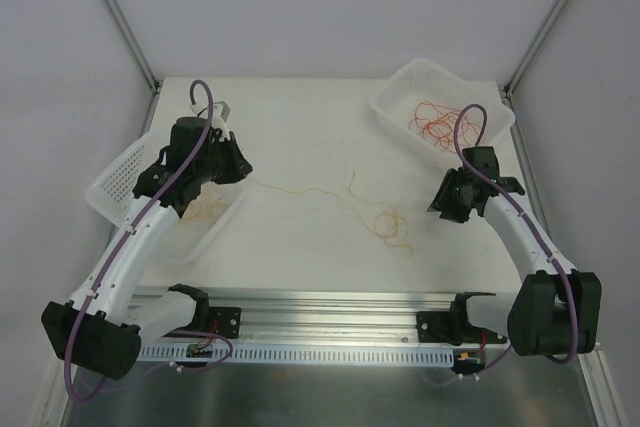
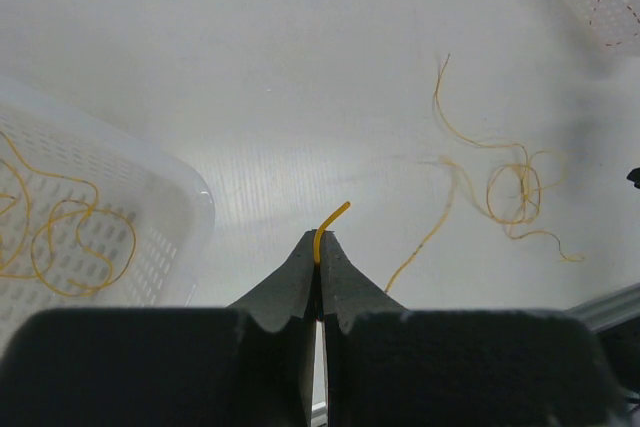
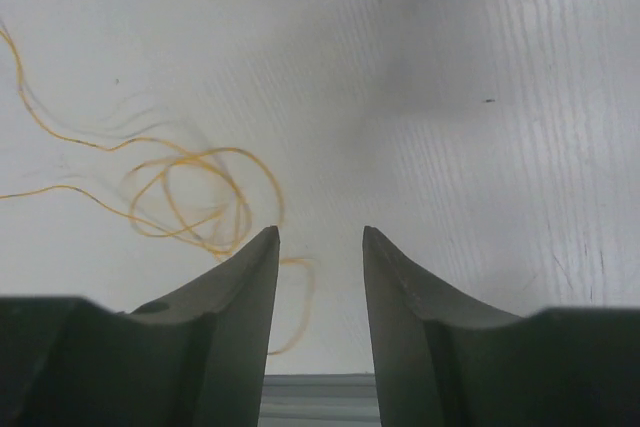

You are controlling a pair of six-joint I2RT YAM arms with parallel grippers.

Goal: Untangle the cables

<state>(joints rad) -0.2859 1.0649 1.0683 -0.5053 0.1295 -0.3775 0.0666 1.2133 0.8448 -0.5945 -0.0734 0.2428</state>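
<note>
My left gripper [image 2: 320, 239] is shut on the end of a thin yellow-orange cable [image 2: 336, 213], whose tip sticks out above the fingertips. In the top view this gripper [image 1: 243, 169] hangs at the right rim of the left basket. The cable [image 1: 310, 190] runs right across the table to a small tangle of loops [image 1: 388, 224], which also shows in the left wrist view [image 2: 515, 187]. My right gripper [image 1: 440, 205] is open and empty, just right of the tangle. In its wrist view [image 3: 320, 235] the loops [image 3: 200, 197] lie ahead-left of its left finger.
A white perforated basket [image 1: 120, 182] at the left holds several yellow-orange cables [image 2: 60, 242]. Another white basket [image 1: 398, 82] at the back right holds red-orange cables [image 1: 435, 119]. An aluminium rail [image 1: 330, 302] runs along the near edge.
</note>
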